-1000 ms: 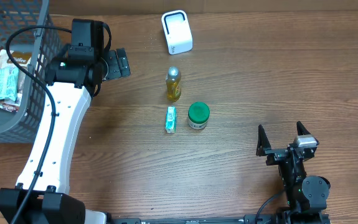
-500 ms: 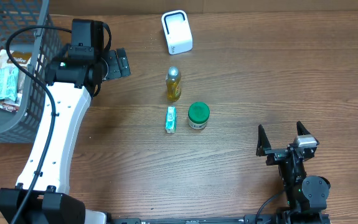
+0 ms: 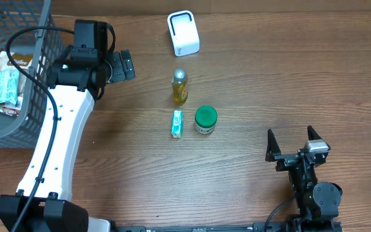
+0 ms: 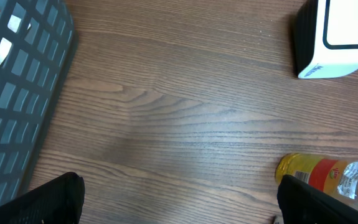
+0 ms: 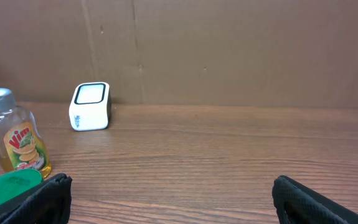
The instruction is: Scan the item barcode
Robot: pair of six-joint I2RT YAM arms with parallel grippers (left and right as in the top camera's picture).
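Nothing has shifted since a second ago. Both my arms are parked where they were, and every item on the table (image 3: 269, 77) sits in the same spot.

My left gripper (image 3: 124, 66) hangs over the far left part of the table, just beside the grey basket (image 3: 42, 40), with its fingers spread wide and nothing between them. From its wrist camera I see bare wood below. The basket wall is at the left edge, the white scanner (image 3: 183, 33) is in the upper right corner, and the yellow bottle (image 3: 180, 87) is at the lower right, close to one of my fingers.

My right gripper (image 3: 291, 140) sits low at the near right side, well apart from the items. Its fingers are also spread wide and empty. Its camera looks level across the table. The bottle stands upright at the left, the scanner is farther back beside it, and the green lid of the jar (image 3: 205, 119) peeks in at the lower left corner.

The things to be scanned are untouched in the middle of the table. The small teal box (image 3: 177, 123) lies flat, with the jar just to its right, and the bottle is a little beyond them toward the scanner. The scanner stands at the far edge, apart from all three. Some packets (image 3: 4, 84) lie inside the basket, just as they did before.
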